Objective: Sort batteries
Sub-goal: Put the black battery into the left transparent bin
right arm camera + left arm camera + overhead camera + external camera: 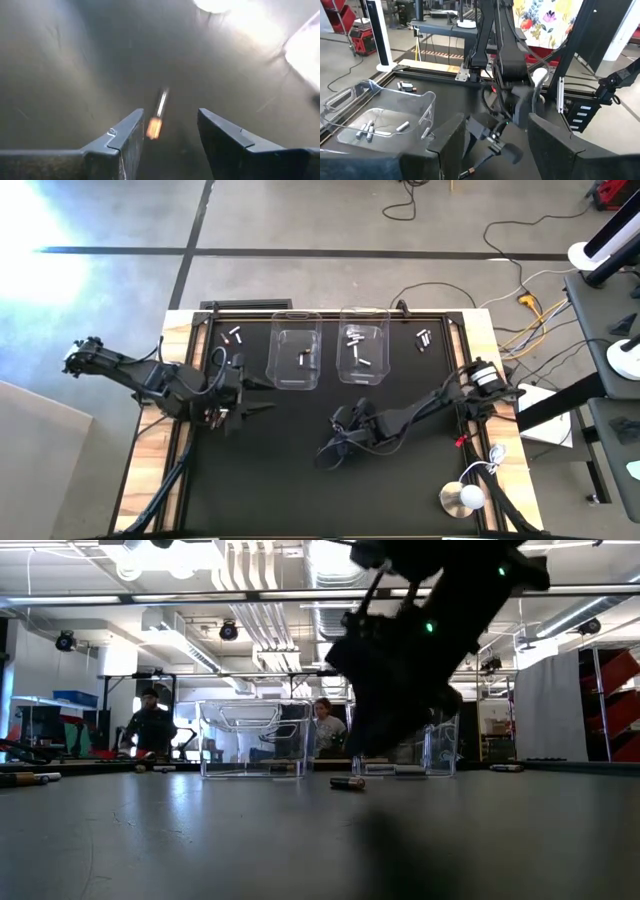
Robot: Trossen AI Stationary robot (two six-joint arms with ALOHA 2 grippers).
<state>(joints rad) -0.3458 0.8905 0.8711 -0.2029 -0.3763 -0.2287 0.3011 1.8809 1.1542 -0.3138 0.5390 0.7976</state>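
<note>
Our right gripper (pixel 167 137) hangs with fingers apart astride a copper-tipped battery (pixel 156 120) on the mat, ready to close on it (left gripper (pixel 495 145), fingers also apart, waits nearby).

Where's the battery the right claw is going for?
It lies loose on the black mat, a dark battery with a copper end, between the right claw's open fingers in the right wrist view, nearer the front than the two clear bins.

Robotics lab or workshop. Evidence: open ceiling with exposed ducts (pixel 250 600) and strip lights; bare concrete floor (pixel 300 220) with black tape lines and trailing cables (pixel 520 290); red tool cart (pixel 362 40); two people (pixel 150 725) at benches behind the table (pixel 290 480).
</note>
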